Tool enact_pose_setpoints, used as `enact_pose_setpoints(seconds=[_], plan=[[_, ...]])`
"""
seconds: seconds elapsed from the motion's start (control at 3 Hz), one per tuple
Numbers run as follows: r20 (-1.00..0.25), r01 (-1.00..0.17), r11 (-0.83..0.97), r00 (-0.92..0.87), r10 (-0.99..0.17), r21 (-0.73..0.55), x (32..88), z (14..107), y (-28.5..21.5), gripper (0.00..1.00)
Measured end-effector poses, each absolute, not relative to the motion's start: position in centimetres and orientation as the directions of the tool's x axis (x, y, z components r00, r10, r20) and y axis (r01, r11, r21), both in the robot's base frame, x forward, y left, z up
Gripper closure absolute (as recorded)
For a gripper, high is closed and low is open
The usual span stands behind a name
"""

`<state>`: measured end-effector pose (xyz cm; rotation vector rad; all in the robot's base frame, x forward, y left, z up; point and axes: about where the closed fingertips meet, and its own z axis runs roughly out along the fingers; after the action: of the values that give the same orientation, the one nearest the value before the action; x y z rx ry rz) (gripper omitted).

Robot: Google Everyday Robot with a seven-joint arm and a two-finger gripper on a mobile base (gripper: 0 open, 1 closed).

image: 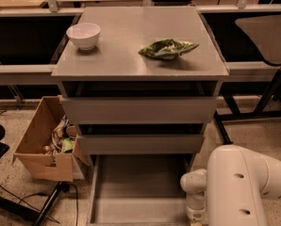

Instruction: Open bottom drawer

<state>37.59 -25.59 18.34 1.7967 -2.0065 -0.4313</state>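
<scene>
Bottom drawer is out, gripper down low by its right side

On my feed the bottom drawer (139, 185) sits slid out at floor level under the two taller fronts, with its smooth grey tray showing. The white arm (244, 187) comes in from the lower right. The gripper (195, 219) hangs at the very bottom of my view, just beside the drawer's right wall. It's shut, but honestly can't tell if it's got hold of anything. A white bowl (83, 35) and a crumpled green bag (168, 48) sit apart on the cabinet top (131, 55). There's a cardboard box (39, 147) on the floor to the left.
</scene>
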Motion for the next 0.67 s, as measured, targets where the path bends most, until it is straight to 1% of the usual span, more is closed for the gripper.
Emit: enact_pose_setpoints(seconds=[0.67], plan=[[0.099,-0.857,0.127,-0.089,-0.991,0.500,37.37,18.43,-25.51,1.00]])
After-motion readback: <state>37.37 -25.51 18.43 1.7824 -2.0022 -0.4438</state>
